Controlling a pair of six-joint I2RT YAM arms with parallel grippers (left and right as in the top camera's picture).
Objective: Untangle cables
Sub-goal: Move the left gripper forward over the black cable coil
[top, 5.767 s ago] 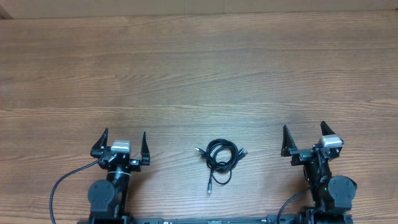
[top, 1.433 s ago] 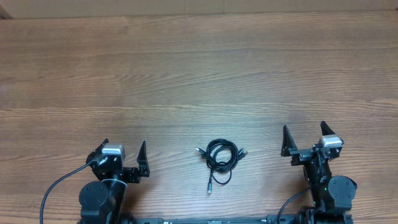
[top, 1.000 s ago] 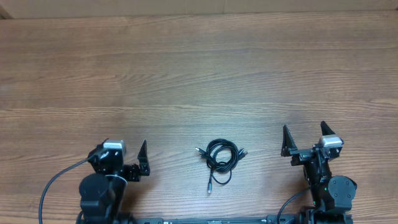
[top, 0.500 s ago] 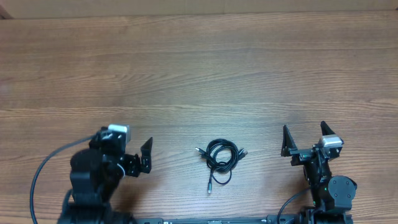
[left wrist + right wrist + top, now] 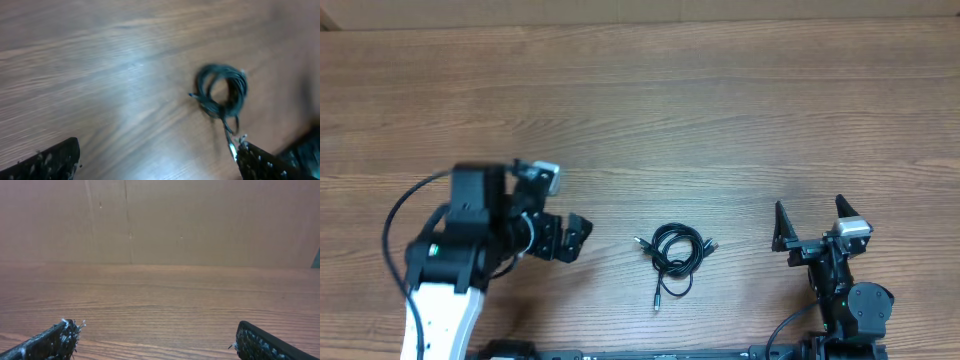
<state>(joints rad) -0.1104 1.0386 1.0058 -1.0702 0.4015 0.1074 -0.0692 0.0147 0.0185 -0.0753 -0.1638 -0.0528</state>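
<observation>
Centrally, you see thin black cables [image 5: 676, 252] coiled in loose round loops on the wood-grain table [image 5: 640, 120]; your left gripper [image 5: 572, 238] and right gripper [image 5: 809, 215] gape wide, empty.

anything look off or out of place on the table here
Nothing stands out. The cables lie in one small tangled coil on the wooden table, apart from both arms. The left gripper points toward the coil, open and empty; the right gripper is open and empty too.
</observation>
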